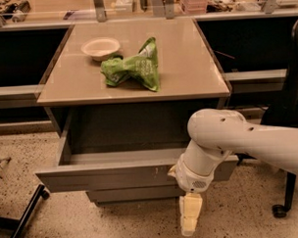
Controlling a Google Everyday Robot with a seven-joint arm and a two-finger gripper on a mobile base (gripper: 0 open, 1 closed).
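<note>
A tan cabinet top (186, 61) carries a crumpled green chip bag (135, 67) and, just behind it to the left, a white bowl (101, 45). Below the top, a grey drawer stands pulled out, and nothing shows in the part of its inside that I see. Its front panel (107, 175) faces me. My white arm (223, 138) reaches in from the right and presses against the right part of that panel. The cream gripper (190, 215) hangs below the panel's lower edge, pointing down at the floor, holding nothing that I can see.
A dark office chair (288, 101) stands at the right, with a caster (278, 210) on the speckled floor. A black stand leg (20, 218) lies at the lower left. Dark shelving flanks the cabinet, and cluttered desks run along the back.
</note>
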